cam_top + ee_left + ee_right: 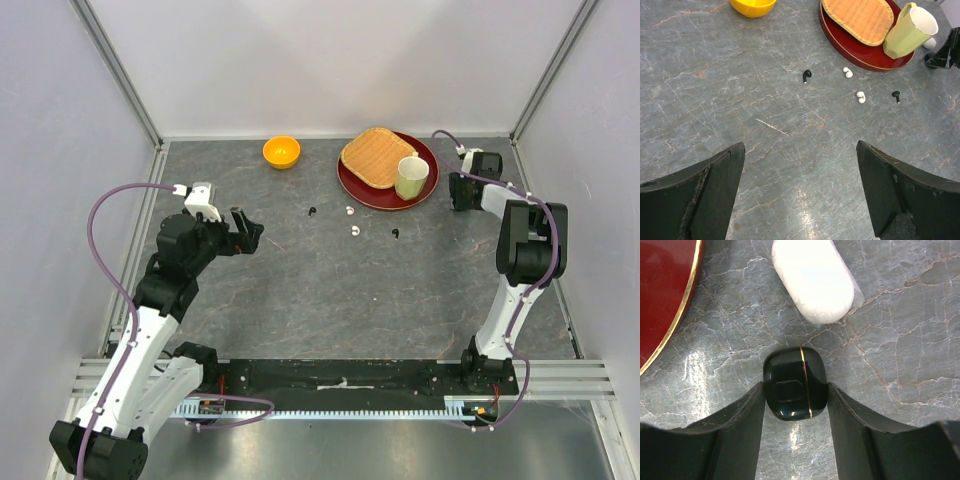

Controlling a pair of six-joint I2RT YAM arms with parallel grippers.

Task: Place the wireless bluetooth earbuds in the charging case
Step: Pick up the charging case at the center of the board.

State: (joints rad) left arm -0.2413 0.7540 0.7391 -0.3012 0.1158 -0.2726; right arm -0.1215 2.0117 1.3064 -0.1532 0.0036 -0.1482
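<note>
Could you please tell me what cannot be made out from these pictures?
Top view: the black case and white case are hidden under the right claw.
Right wrist view: whether that claw squeezes the black case; its fingers hide the contact.
Top view: the earbuds are too small for detail.
Left wrist view: the green cup covers most of the white case.

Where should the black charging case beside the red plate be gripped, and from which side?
Take the black charging case across its two opposite side walls, coming straight down from above. It lies flat on the table, so only those rounded walls offer opposed faces, and squeezing across the gold seam should keep it shut. The right pincer is placed so, fingers against both walls.
</note>
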